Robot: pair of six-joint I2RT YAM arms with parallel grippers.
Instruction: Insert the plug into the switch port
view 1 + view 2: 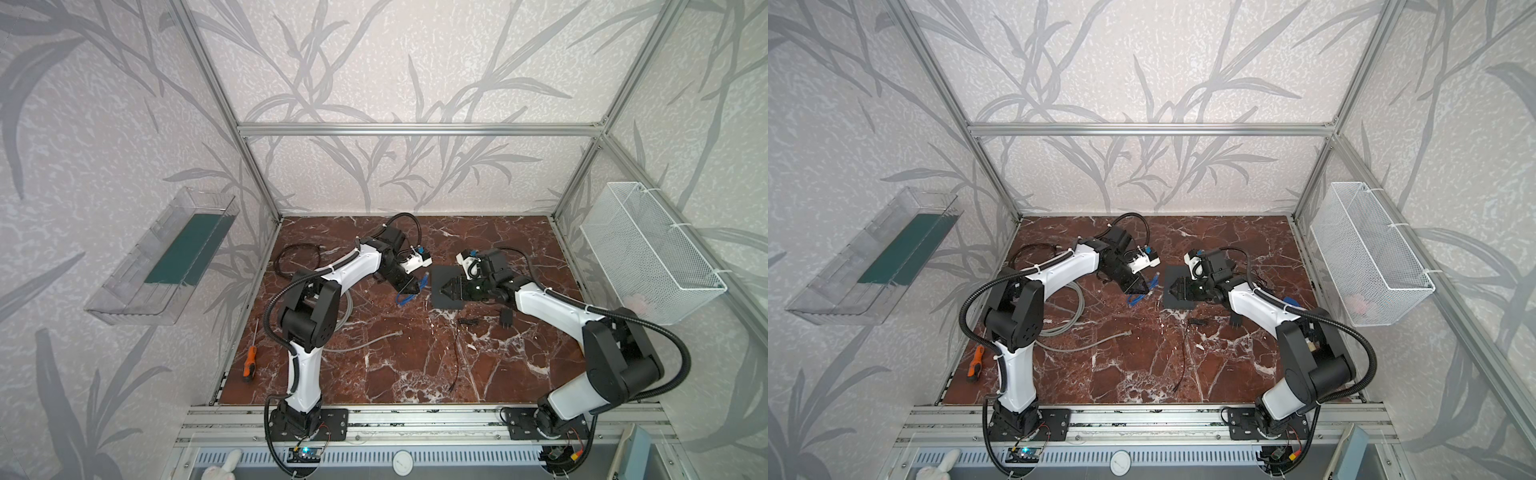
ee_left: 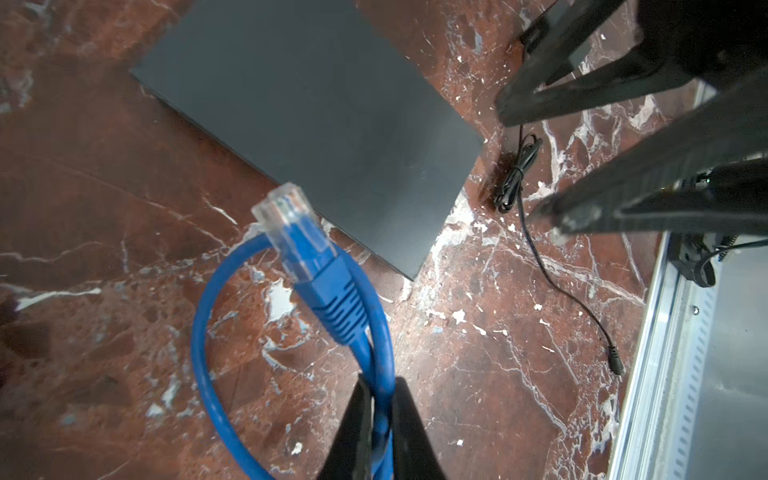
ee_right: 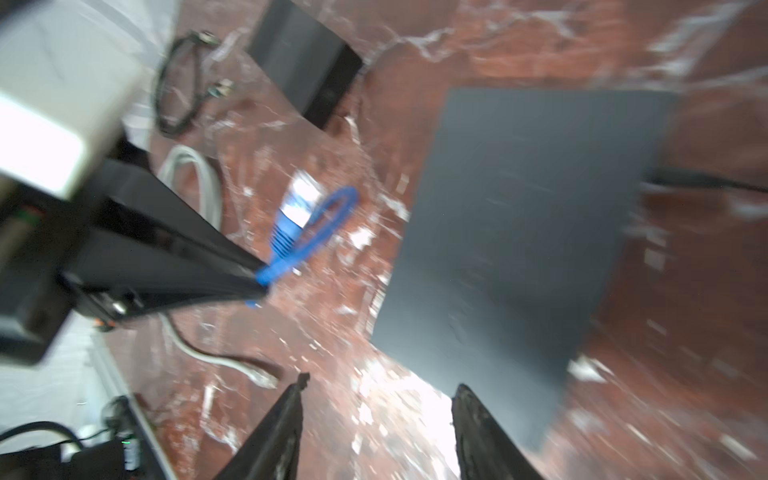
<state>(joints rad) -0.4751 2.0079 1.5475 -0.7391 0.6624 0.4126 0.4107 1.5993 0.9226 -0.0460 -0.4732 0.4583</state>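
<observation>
Left gripper [image 2: 380,380] pinched shut on blue Ethernet cable [image 2: 203,332] behind boot [image 2: 336,307]. RJ45 plug [image 2: 291,220] aloft, just beside switch [image 2: 316,116]. Cable light and floppy, plug rigid; better hold probably at boot. Right gripper [image 3: 380,382] half-open, empty.

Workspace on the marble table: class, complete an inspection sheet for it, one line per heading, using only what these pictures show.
Surface: red-brown marble tabletop, white-veined.
Job's things: blue cable with clear plug held off the table; flat grey box beside it; no port seen.
Clutter: orange screwdriver, black adapter, black box.
Grippers: left gripper shut on the blue cable behind the plug; right gripper open, empty.
Cables: grey cable, thin black wire, black cable coil, all loose.
Surroundings: clear tray and wire basket on the walls.
</observation>
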